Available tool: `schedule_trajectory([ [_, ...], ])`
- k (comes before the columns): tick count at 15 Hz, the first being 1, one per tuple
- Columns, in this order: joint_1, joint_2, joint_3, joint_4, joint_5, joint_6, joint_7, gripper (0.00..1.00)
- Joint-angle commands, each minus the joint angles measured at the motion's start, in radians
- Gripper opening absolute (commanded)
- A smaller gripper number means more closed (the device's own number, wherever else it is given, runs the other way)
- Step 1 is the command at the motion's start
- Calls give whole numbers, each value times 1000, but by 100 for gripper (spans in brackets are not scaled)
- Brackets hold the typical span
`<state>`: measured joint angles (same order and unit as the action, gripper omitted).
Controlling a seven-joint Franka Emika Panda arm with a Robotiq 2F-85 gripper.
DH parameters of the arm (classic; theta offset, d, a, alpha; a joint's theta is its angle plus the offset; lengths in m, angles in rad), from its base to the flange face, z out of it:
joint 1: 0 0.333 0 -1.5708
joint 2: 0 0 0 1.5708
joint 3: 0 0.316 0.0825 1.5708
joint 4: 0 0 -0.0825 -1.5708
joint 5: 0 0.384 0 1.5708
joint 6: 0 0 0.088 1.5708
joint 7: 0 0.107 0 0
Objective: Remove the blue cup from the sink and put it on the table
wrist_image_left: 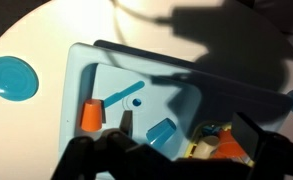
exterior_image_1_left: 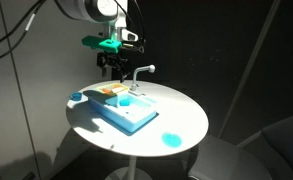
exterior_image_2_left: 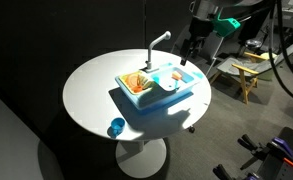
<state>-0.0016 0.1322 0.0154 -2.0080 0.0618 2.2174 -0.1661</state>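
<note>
**Round white tabletop: two cups waiting in the sink**

White and round, the tabletop [exterior_image_1_left: 191, 118] stood in a dark room and carried only few things. Nearest in an exterior view lay one flat blue disc [exterior_image_1_left: 171, 140], alone on the bare surface and well apart from the sink. I think it had no part in the work, and the free white area around it gave enough place to set a cup down.

Behind it was the one sink [exterior_image_1_left: 136, 122], a light-blue slab in the middle of the tabletop. In its shallow basin sat one blue cup [exterior_image_1_left: 126, 103], so the task's thing was not yet taken out. In the wrist view the blue cup [wrist_image_left: 161, 132] seemed to lie on its side, apart from one small orange cup [wrist_image_left: 90, 116]. One orange-tan patch [exterior_image_1_left: 111, 91] showed on the far part of the sink. To the side, near the sink's corner, one small blue rounded piece [exterior_image_1_left: 76, 97] rested on the tabletop.

Farther back, one white faucet [exterior_image_1_left: 141, 72] rose from the sink's rear edge. Farthest and highest hung the one claw [exterior_image_1_left: 114, 63], over the far side and touching nothing. Its two fingers stood wide apart and empty, probably so that it could come down around the cup. Beyond it was only the dark wall.
</note>
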Motion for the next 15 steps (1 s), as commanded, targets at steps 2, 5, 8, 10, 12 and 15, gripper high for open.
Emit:
schedule_trajectory([
  [2,-13,29,-9,-20,3,74,0,100],
  [5,-15,62,-14,6,1,118,21,100],
  [8,-18,88,-14,29,9,161,39,100],
  [10,-17,110,-13,46,17,194,66,100],
  [12,-15,129,-12,60,22,220,98,100],
  [15,-10,162,-12,81,36,237,174,100],
])
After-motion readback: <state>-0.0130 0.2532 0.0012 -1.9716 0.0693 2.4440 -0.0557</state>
